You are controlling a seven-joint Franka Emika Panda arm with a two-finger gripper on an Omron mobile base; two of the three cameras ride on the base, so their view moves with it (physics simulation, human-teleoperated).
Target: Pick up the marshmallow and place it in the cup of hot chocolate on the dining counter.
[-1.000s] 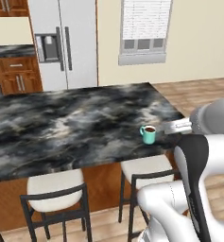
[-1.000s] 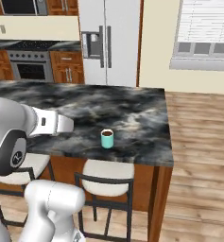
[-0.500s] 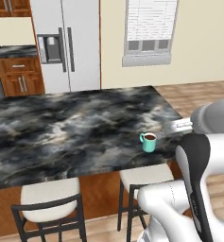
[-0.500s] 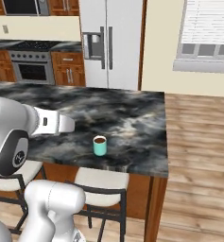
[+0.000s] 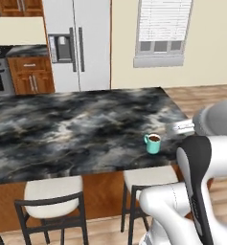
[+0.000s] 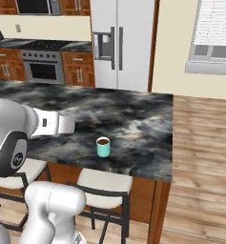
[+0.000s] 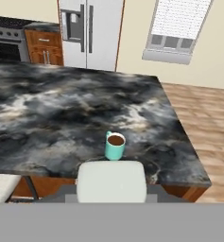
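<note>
- Hand's fingers are well apart. The off-white block at its tips reads as the marshmallow, gripped.
- Cup of hot chocolate stands near the counter's front edge, ahead of the hand and apart from it.
- I'd centre over the rim, lower close, then release.

Teal cup of hot chocolate with dark brown liquid, black-grey marbled dining counter, white-cushioned stools

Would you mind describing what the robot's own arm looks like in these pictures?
The arm is made of glossy white, rounded segments, with a dark, almost black band at a joint. In the right base view a round dark grey cap covers a joint, and a white forearm link bears a small dark marking. No cables show.
</note>
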